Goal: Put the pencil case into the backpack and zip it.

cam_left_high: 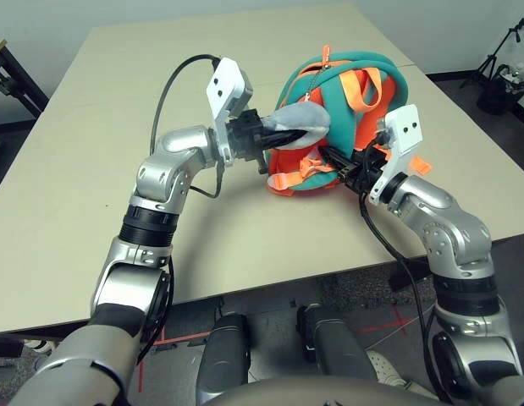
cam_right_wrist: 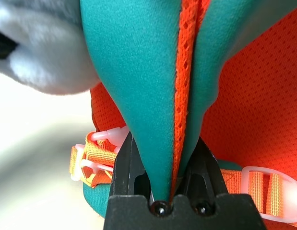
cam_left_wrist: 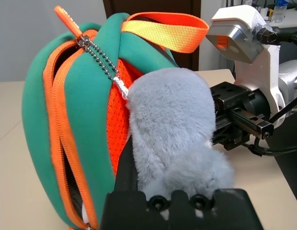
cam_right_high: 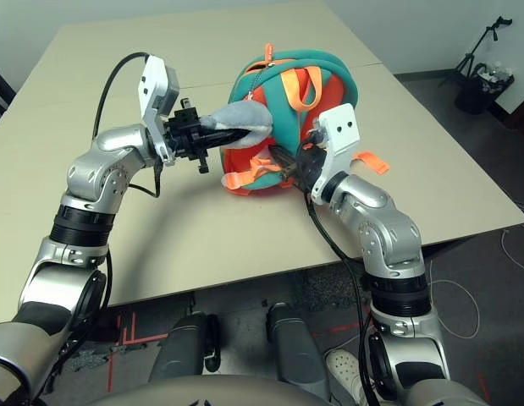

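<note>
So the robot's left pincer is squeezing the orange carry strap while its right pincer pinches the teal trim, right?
Not quite. The left pincer is closed on the grey plush charm, not the orange strap, as the left wrist view shows. The right pincer does pinch the backpack's teal trim.

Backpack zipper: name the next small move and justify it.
Probably let the left gripper release the grey plush charm and regrip the zipper pull. The backpack gapes along its zipper, while the right gripper pinches the teal trim to steady it.
</note>
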